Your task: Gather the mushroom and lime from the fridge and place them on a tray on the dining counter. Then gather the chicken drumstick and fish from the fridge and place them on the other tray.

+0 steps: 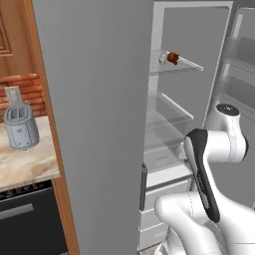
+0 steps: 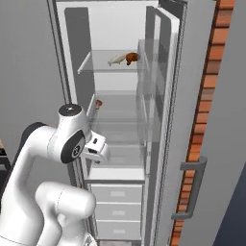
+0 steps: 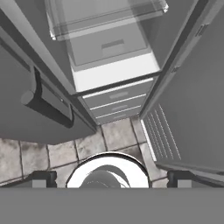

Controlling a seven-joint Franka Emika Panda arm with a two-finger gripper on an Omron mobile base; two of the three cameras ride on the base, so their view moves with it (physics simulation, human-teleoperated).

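Standing open in front of the robot, the fridge (image 2: 120, 29) shows its white inside and glass shelves. On the top shelf lies the chicken drumstick (image 2: 131, 57), a reddish-brown lump; in the right base view its long axis runs roughly left to right, with the dark meat at the right. Touching it on the left is a pale, slim fish (image 2: 116, 60), also lying lengthwise across the shelf, tilted slightly, its near end lower left. In the left base view the drumstick (image 1: 172, 58) sits at the far edge of that same shelf with the whitish fish to its left.

One shelf lower, toward the left wall, rests a small brownish thing (image 2: 98, 103), too small to name for certain.

Below the shelves come white drawers (image 2: 117, 211). The open door (image 2: 211, 144) on the right carries a grey bar handle (image 2: 192, 187), with a brick wall strip (image 2: 209, 81) behind it. At the far left of the left base view, well apart from the fridge, a grey toaster (image 1: 20, 124) stands on a marbled worktop (image 1: 30, 167).

The gripper (image 3: 109, 179) hangs low, pointing down at the tiled floor (image 3: 57, 148) before the drawers, its fingertips (image 3: 40, 179) spread wide with nothing between them. The arm's elbow stands between the cameras and the lower shelves.
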